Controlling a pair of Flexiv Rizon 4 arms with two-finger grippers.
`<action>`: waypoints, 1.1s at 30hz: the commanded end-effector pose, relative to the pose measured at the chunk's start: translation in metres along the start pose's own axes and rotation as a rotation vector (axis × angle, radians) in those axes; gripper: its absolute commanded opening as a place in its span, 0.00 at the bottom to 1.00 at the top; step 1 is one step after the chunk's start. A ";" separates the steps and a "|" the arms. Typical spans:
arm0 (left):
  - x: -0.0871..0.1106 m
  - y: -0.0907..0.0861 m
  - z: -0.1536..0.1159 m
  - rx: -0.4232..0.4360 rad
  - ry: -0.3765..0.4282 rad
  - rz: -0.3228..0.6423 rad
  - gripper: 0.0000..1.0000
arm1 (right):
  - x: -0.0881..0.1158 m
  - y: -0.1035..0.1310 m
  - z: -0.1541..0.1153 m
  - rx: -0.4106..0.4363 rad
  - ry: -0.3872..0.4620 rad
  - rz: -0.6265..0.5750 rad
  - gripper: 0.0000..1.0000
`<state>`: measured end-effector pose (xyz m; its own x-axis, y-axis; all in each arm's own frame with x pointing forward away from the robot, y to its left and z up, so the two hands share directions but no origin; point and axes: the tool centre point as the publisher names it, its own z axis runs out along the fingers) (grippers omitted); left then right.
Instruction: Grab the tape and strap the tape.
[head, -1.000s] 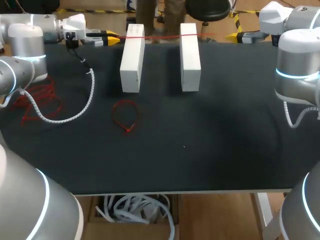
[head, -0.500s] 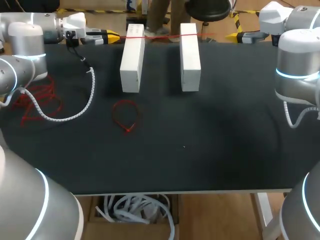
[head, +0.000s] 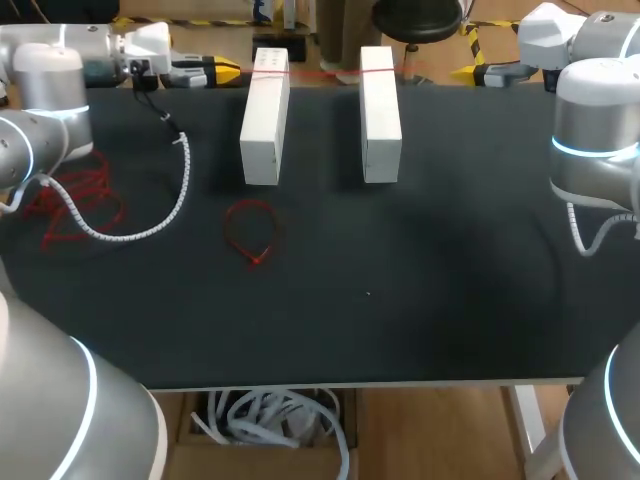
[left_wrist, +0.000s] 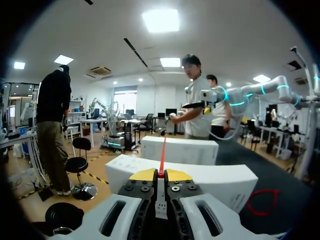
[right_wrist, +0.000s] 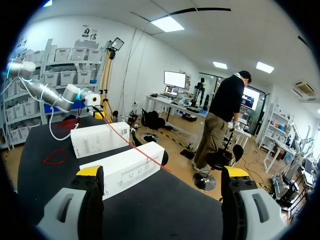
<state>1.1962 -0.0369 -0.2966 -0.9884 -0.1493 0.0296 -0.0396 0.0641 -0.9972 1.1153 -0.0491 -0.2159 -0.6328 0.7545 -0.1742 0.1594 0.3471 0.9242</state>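
**Tape (right_wrist: 134, 143) stretched over white boxes (head: 265, 115), one end unheld**

The white boxes look light to me, so a sideways tug could skew them and let the strap slide off their tops. The left gripper (left_wrist: 160, 173), just left of the boxes, is pinched together on the tape. The right gripper (right_wrist: 162, 172), off to the right of the boxes, stands wide apart and might close on nothing. The tape itself is a thin red line running straight across the boxes' far ends.

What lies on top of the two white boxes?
A thin red tape runs across the far ends of both white boxes, held in the left gripper. Anything beneath the boxes is hidden.
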 end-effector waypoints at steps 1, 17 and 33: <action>0.006 -0.009 -0.005 0.023 0.003 0.008 0.00 | 0.000 0.000 -0.001 -0.001 0.000 0.000 1.00; 0.062 -0.082 -0.031 0.127 -0.064 0.055 0.00 | 0.000 0.000 -0.001 -0.001 0.000 0.000 1.00; 0.114 -0.142 -0.023 0.255 -0.015 -0.002 0.00 | 0.000 0.000 -0.001 -0.001 0.000 0.000 1.00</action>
<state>1.1025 -0.0359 -0.1541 -0.9986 0.0531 -0.0054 -0.0043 -0.1821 -0.9833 1.1153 -0.0491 -0.2159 -0.6328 0.7545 -0.1742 0.1593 0.3471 0.9242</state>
